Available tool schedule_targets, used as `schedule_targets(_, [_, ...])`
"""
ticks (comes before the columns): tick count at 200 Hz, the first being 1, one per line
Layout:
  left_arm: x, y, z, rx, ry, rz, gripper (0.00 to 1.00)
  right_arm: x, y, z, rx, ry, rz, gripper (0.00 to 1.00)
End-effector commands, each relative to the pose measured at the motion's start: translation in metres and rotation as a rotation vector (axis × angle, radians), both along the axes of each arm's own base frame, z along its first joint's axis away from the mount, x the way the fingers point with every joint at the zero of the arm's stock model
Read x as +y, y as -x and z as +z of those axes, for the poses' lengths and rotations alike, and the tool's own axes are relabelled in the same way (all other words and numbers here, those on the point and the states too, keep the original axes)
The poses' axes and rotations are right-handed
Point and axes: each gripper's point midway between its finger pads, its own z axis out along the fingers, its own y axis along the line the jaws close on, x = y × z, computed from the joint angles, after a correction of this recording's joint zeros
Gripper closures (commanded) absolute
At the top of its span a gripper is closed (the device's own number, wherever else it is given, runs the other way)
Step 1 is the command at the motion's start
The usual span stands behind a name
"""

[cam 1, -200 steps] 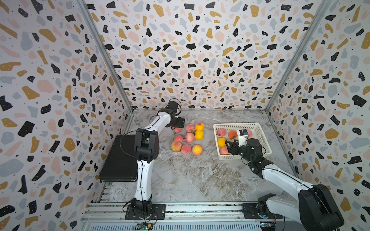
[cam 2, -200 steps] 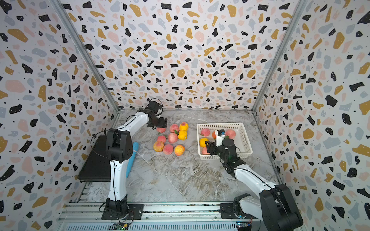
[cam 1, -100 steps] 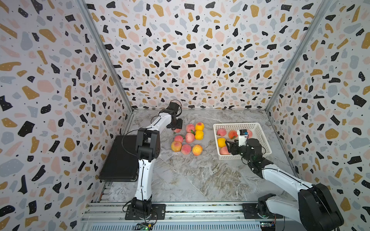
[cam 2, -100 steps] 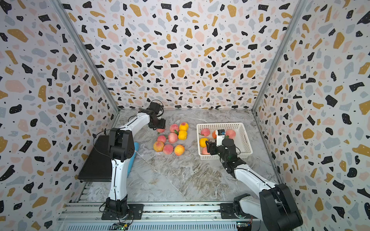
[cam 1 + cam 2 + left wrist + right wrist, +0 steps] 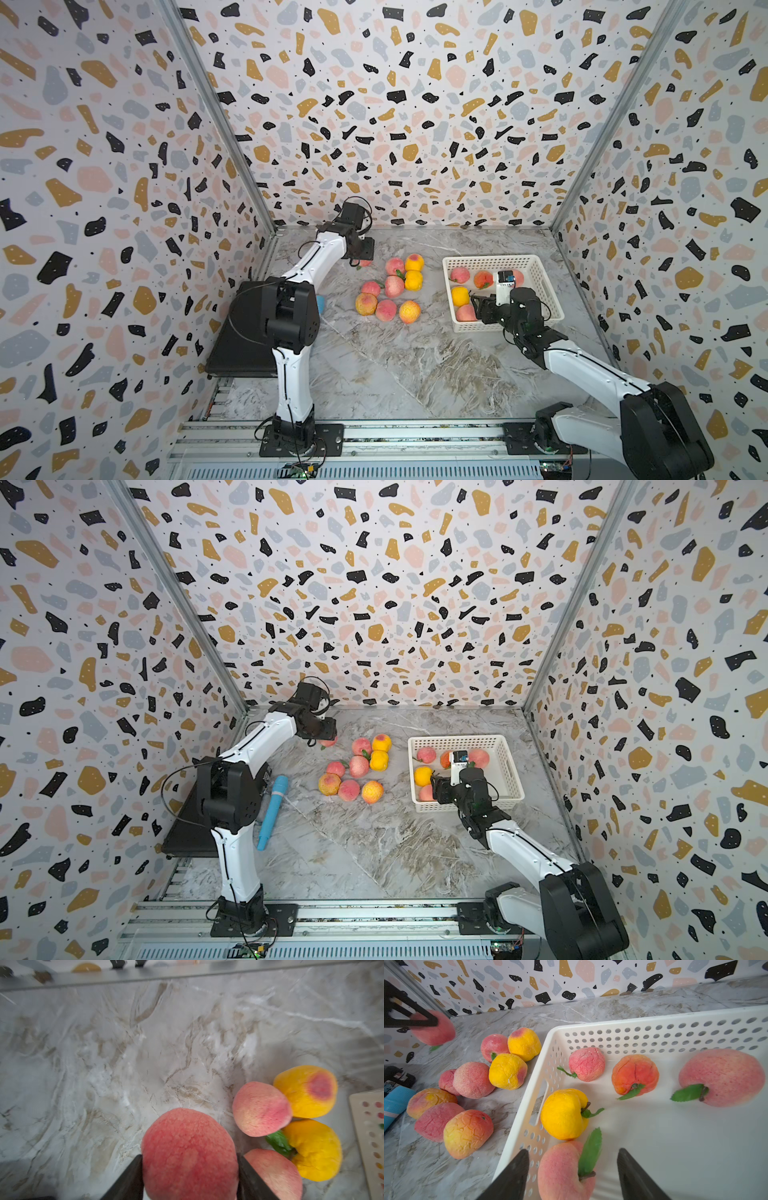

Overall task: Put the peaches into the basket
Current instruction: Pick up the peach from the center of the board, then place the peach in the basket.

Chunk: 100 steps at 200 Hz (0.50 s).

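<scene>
Since a second ago the left gripper (image 5: 361,255) has closed from wide open onto a pink-red peach (image 5: 187,1147) at the far left edge of the fruit group, while the right arm (image 5: 582,365) has stayed where it was. The grey marble table (image 5: 415,374) fills the floor of the scene. On its right side sits the white perforated basket (image 5: 490,261), with five peaches inside it. The right gripper (image 5: 572,1151) hangs just over the basket's near left corner. Its jaws are parted wider than the pink peach (image 5: 562,1172) lying beneath them, with a clear gap on one side, so it grips nothing. The left gripper's two dark fingers (image 5: 133,1174) press both sides of the pink-red peach, which looks lifted off the table in the right wrist view. Eight loose peaches (image 5: 392,286) lie clustered on the table between that gripper and the basket.
</scene>
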Motion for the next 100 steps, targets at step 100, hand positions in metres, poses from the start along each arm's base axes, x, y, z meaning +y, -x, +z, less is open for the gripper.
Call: schedule_targets(100, [-0.274,0.1,0.075,-0.326,0.122,-0.589,0.45,-0.157,-0.042,0.064,0.167,-0.288,-0.454,0.08])
